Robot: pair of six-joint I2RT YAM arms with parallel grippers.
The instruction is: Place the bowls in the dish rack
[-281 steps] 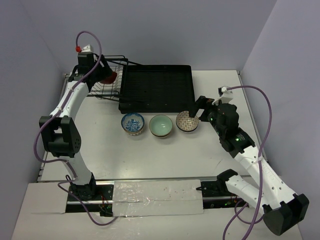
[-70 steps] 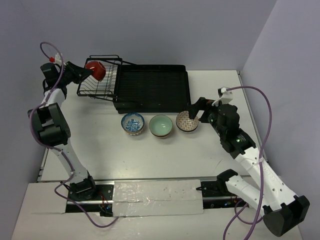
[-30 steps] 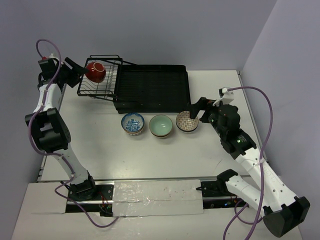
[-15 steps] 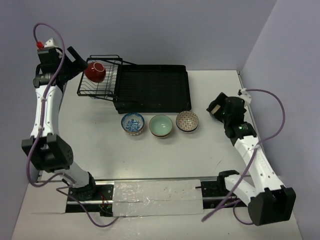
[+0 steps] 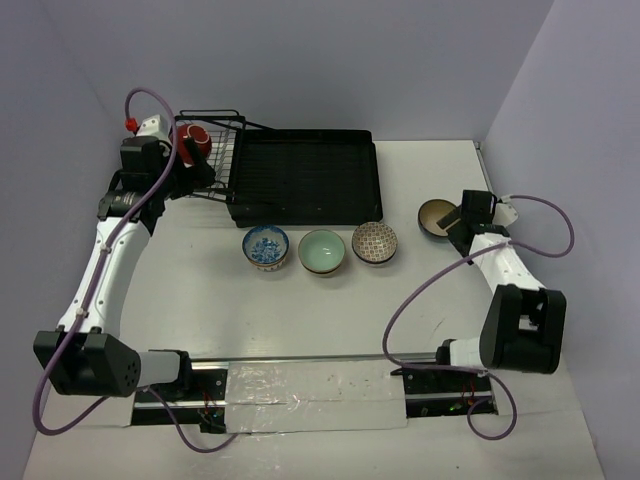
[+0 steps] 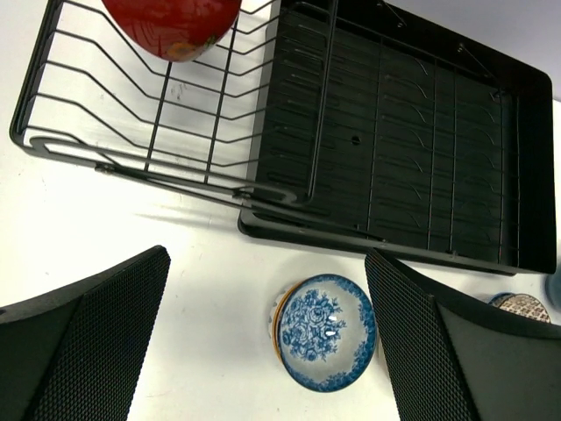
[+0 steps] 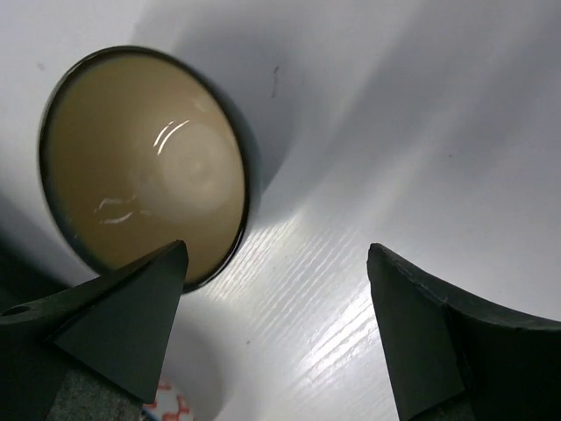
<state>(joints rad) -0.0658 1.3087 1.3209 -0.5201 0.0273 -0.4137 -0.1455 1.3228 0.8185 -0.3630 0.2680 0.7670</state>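
The dish rack is a black ridged tray point(image 5: 305, 180) point(image 6: 412, 167) with a wire basket point(image 5: 222, 128) point(image 6: 114, 114) on its left end. A red bowl point(image 5: 195, 140) point(image 6: 171, 26) lies in the basket. On the table in front stand a blue-flowered bowl point(image 5: 265, 246) point(image 6: 324, 331), a pale green bowl point(image 5: 322, 250) and a patterned bowl point(image 5: 375, 242) point(image 6: 517, 303). A tan bowl point(image 5: 436, 215) point(image 7: 145, 167) sits at the right. My left gripper point(image 5: 195, 172) point(image 6: 267, 259) hangs open above the table near the basket. My right gripper point(image 5: 455, 222) point(image 7: 276, 250) is open beside the tan bowl, its left finger over the rim.
The three bowls stand in a row just in front of the tray's near edge. A purple-grey wall rises behind the rack and along the right side. The right arm's cable point(image 5: 420, 290) loops over the table toward its base.
My left gripper has opened, left the red bowl in the basket and drawn back toward the near side. My right arm has swung right, from the patterned bowl to the tan bowl.
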